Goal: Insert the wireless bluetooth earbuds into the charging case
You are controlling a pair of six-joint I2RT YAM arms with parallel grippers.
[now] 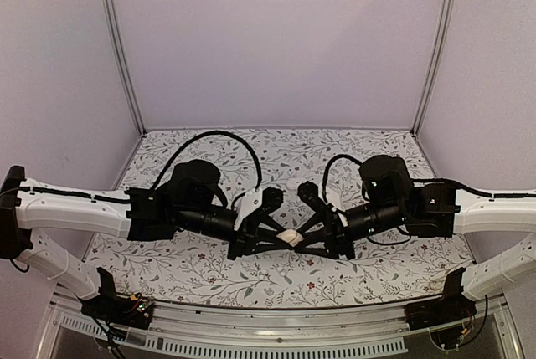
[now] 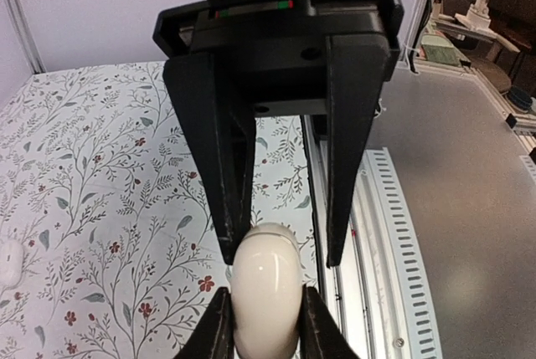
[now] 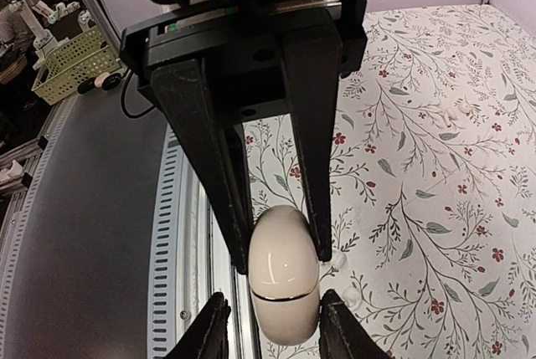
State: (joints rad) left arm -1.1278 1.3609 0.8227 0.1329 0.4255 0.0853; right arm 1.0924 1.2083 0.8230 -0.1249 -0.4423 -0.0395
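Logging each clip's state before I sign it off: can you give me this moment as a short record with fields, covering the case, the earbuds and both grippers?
charging case: lid shut, held in the air between the two grippers
left gripper: fingers around the case's end, not shut on it
right gripper: fingers flank the case's other end; firm contact unclear
earbuds: small white pieces lying on the floral table, apart from the case
task stage: earbuds not yet inserted
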